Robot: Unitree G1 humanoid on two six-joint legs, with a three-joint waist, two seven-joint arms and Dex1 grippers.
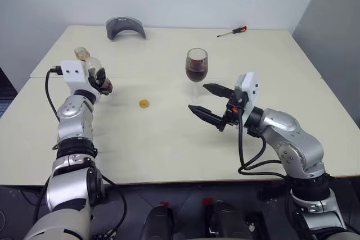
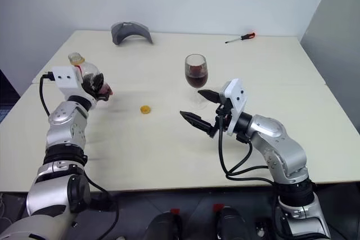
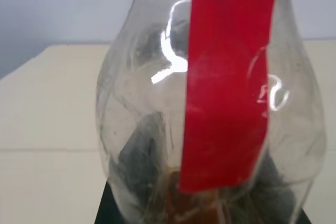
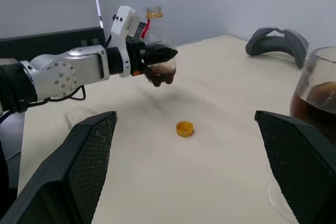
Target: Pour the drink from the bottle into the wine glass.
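A pale cream desk fills most of the left eye view, made of two tops joined by a seam that runs across the middle of the frame, with a plain white wall behind it and a grey panel at the upper right. At the far edge, in the upper left of the frame, lies a grey curved object, and at the upper right a small screwdriver with a red handle. The wine glass stands upright at the frame's centre, its bowl about half full of the dark drink. A small yellow cap lies on the bare desk to the left of the glass, well apart from it. At the left of the frame the left gripper is closed on the bottle, held above the desk with its open neck up; a little dark liquid seems to remain at its bottom, though the wrist view is too close to be sure. The right gripper hangs just in front of the glass with its fingers spread wide, holding nothing.
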